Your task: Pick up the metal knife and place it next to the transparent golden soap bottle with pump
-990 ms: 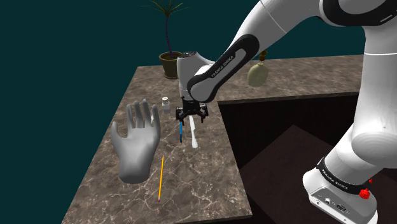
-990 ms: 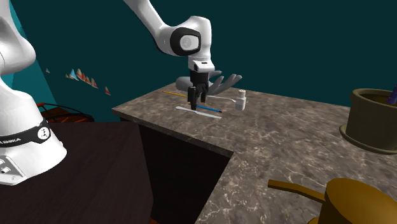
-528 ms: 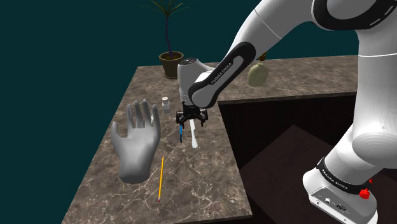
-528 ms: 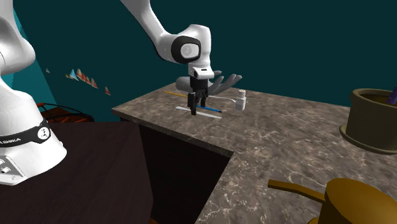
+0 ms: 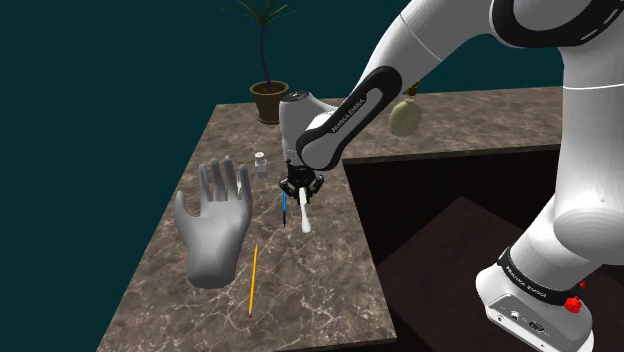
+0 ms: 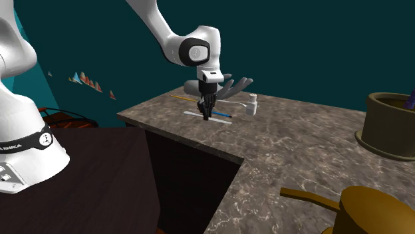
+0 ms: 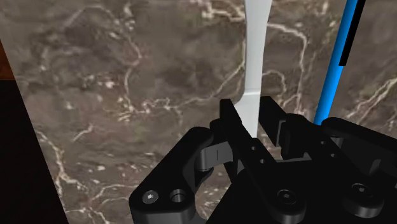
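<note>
Knife (image 7: 252, 57), drawn plain white, lies flat on the marble counter (image 5: 300, 290), just beside a blue pen (image 7: 337, 51). I see my gripper (image 7: 252, 116) down on it, both fingers clamped against its sides. A grey hand model (image 5: 213, 220) is near.

The arm (image 5: 440, 40) was white, made of fat round pieces with smooth skin. Black bands sat where the pieces met. One long black strip (image 5: 350, 105) on a lower piece had small white letters on it. A round grey cap (image 6: 197, 45) with a dark ring sat on the side of one joint. The base (image 5: 515, 300) was white too, with a black ring (image 5: 535, 281) with white writing around it, little plug holes low down, and a small red bit (image 5: 576, 300) on its right side. The end effector (image 7: 251, 118) was all black and blocky, with round screws (image 7: 147, 196) and two flat fingers.
</note>
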